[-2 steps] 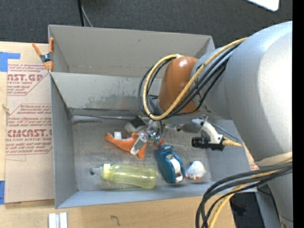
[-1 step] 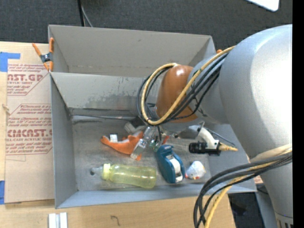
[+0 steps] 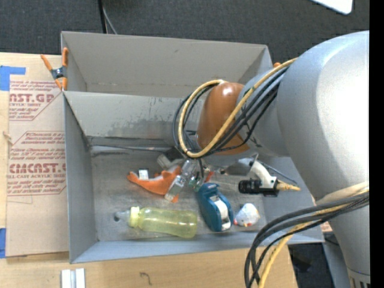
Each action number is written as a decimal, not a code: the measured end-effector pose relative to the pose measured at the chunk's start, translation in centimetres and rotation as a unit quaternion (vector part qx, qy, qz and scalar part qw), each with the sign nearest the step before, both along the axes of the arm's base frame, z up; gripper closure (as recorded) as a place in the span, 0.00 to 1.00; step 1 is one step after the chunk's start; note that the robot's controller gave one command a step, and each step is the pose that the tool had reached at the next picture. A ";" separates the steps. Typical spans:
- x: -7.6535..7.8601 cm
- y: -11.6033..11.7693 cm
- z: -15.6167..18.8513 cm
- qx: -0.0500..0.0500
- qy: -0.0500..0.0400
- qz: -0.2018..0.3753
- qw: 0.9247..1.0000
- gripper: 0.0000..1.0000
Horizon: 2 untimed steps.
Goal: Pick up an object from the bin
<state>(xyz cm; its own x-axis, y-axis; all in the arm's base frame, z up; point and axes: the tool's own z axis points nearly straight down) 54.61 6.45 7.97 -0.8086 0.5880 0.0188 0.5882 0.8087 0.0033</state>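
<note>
**Down in the bin, right by the orange piece**

Down low over the middle of the bin [image 3: 81,161] sits the end effector [image 3: 186,176]. It is under the round orange cover [image 3: 219,116] on the big white arm [image 3: 336,119]. Yellow and black cables [image 3: 189,110] loop around the cover and hide part of it.

The end effector is hard to make out. It is mixed in with the things around it, so I cannot tell how far open it is or if it has hold of anything.

A flat orange piece [image 3: 150,183] with a small white patch lies on the bin floor just to its left. The right end of the piece goes under the end effector and is hidden there.

A blue case [image 3: 211,207] lies just in front of the end effector. Left of the case, a yellow-green bottle [image 3: 165,221] lies on its side near the front wall. Right of the case is a small white toy [image 3: 246,215] with a bit of red on it.

A black and white tool [image 3: 264,182] with a pointed tip lies close under the arm. A small grey bit [image 3: 165,159] lies behind the orange piece, and I cannot tell what it is.
</note>
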 end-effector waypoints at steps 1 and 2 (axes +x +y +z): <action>-0.1 -0.6 3.1 -0.007 -0.003 -0.012 1.000 1.00; 0.0 -0.6 8.6 -0.007 -0.005 -0.001 1.000 1.00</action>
<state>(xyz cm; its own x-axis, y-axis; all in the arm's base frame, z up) 54.64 5.82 16.55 -0.8081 0.5890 0.0021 0.5890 0.8081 -0.0023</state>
